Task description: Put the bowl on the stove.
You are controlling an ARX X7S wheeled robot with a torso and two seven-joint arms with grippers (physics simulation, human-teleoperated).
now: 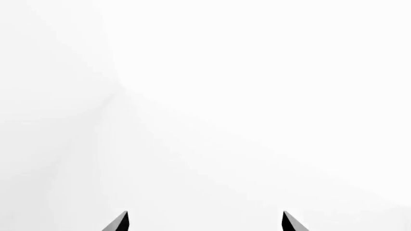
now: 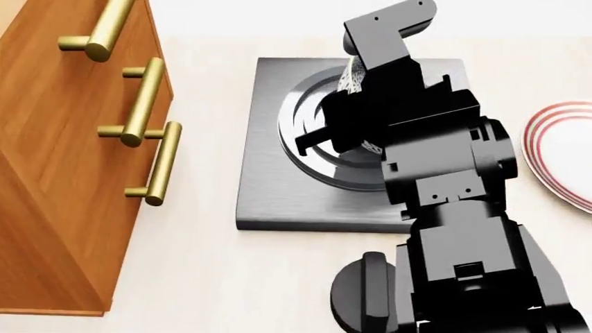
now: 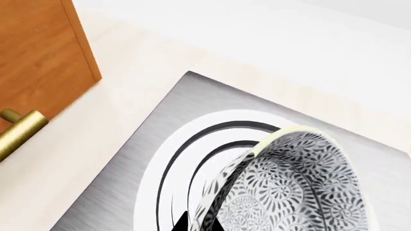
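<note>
The bowl (image 3: 295, 187), white with a dense grey floral pattern, is tilted on edge over the stove's ringed burner. My right gripper (image 3: 198, 223) is shut on the bowl's rim, one finger on each side of the wall. The stove (image 3: 122, 163) is a flat dark grey slab; in the head view the stove (image 2: 268, 146) lies under my right arm (image 2: 434, 139), which hides most of the bowl (image 2: 351, 80). I cannot tell whether the bowl touches the burner. My left gripper (image 1: 205, 215) is open and empty, facing only white.
A wooden cabinet (image 2: 55, 139) with brass handles (image 2: 157, 163) stands left of the stove. A white plate with red rim rings (image 2: 564, 152) lies at the right. A round black knob (image 2: 365, 291) sits in front of the stove.
</note>
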